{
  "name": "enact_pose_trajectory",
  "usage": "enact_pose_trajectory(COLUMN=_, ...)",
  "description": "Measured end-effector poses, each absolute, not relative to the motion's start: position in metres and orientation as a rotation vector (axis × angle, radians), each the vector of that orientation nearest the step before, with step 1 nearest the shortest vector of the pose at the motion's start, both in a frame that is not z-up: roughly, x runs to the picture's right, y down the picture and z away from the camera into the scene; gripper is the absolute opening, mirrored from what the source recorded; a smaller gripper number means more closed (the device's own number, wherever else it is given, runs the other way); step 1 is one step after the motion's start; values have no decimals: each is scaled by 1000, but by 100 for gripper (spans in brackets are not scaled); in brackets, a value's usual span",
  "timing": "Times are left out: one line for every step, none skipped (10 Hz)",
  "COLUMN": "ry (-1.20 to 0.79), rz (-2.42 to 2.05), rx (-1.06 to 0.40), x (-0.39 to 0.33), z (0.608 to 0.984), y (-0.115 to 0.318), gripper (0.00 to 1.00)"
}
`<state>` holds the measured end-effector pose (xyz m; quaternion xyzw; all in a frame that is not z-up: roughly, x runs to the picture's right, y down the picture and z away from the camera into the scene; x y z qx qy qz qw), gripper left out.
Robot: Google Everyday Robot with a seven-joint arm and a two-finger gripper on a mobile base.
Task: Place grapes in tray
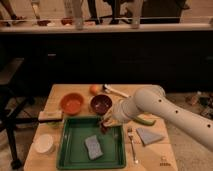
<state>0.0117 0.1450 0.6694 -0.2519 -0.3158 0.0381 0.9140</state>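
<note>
A green tray (75,155) lies at the front of the wooden table. My white arm reaches in from the right. Its gripper (105,122) hangs over the tray's far right corner, well above the floor of the tray. A small dark red bunch, the grapes (103,128), shows at the gripper's tip, above the tray. The gripper is opening to let the grapes go. A grey sponge (92,146) lies in the middle of the tray.
An orange bowl (72,103) and a dark red bowl (100,104) stand behind the tray. An orange fruit (95,89) and a white utensil (116,90) lie further back. A fork (133,145), grey cloth (148,135), green item (143,120), white cup (44,143) and sponge block (50,116) surround the tray.
</note>
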Motion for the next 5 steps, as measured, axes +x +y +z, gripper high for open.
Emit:
enact_pose_trajectory(ry=-650, rz=79, rx=-519, x=12, z=669, y=145, gripper=76)
enact_pose_trajectory(ry=-650, rz=79, rx=-519, x=12, z=669, y=145, gripper=80)
enact_pose_trajectory(ry=-650, rz=79, rx=-519, x=12, z=669, y=145, gripper=80)
enact_pose_trajectory(ry=-650, rz=80, rx=-518, x=12, z=669, y=145, gripper=80)
enact_pose_trajectory(ry=-650, rz=80, rx=-518, x=12, z=669, y=145, gripper=80)
